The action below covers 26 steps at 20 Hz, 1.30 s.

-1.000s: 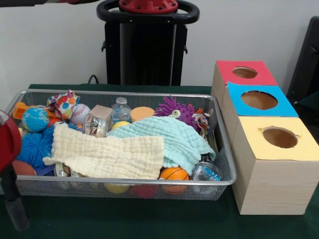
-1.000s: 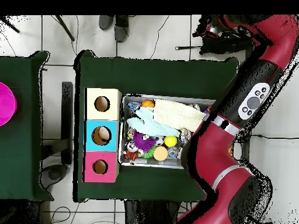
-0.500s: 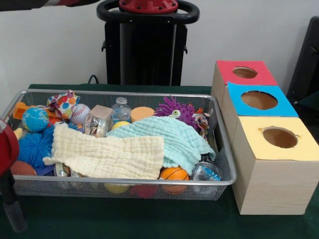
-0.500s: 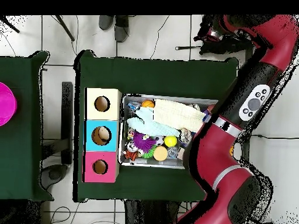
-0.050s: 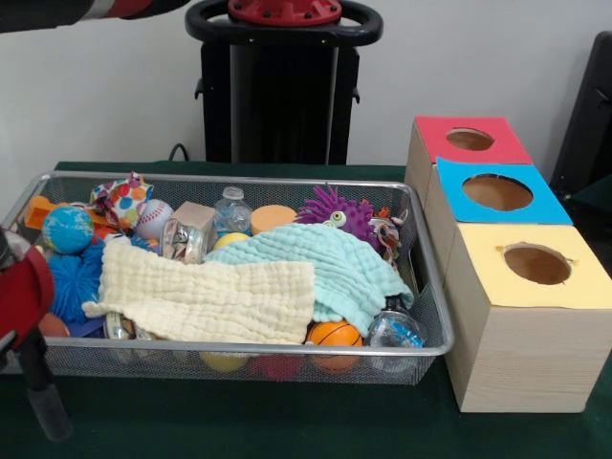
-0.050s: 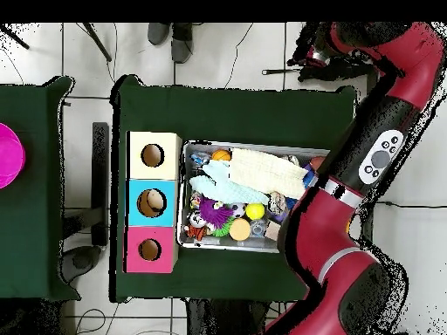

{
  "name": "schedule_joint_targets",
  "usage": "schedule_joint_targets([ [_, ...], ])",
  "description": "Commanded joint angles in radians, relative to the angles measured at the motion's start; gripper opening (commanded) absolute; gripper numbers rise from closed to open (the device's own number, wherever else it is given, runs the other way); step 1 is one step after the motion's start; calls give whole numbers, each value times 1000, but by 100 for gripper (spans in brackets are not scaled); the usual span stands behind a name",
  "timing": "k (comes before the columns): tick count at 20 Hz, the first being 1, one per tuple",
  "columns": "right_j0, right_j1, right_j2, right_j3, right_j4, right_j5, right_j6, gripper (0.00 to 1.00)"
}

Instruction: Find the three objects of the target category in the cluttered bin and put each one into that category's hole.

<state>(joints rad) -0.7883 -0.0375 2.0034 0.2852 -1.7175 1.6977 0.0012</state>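
Note:
A wire mesh bin [image 5: 239, 351] holds a cream cloth [image 5: 206, 296] and a mint cloth [image 5: 330, 263] spread over toys. Around them lie a small basketball [image 5: 335, 334], a globe ball [image 5: 67, 229], a baseball [image 5: 153, 218], a blue spiky ball [image 5: 72, 282], a purple spiky toy [image 5: 335, 208], a wooden block [image 5: 196, 214] and a clear bottle [image 5: 231, 207]. Right of the bin stand wooden boxes with red [image 5: 469, 140], blue [image 5: 497, 191] and yellow [image 5: 535, 263] holed tops. In the overhead view my gripper [image 6: 307, 54] is a dark shape beyond the table, away from the bin [image 6: 249, 145].
My red gripper with a black finger [image 5: 27, 316] stands at the bin's left end in the front view. From overhead the arm [image 6: 336, 196] covers the bin's right end. The blue box's hole [image 6: 153, 202] shows something pale inside. A second green table carries a magenta disc [image 6: 7, 155].
My red gripper at the bin's left end has shifted slightly right and lower in the front view. From overhead the arm has swung a little away, uncovering more of the bin.

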Motion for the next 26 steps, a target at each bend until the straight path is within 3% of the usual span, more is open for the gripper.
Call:
schedule_joint_targets([
  [1,-24,-28,-239,48,102,38,377,100],
  [12,-36,-85,-445,131,290,0,558,100],
  [26,-43,-139,-627,180,472,-22,627,100],
])
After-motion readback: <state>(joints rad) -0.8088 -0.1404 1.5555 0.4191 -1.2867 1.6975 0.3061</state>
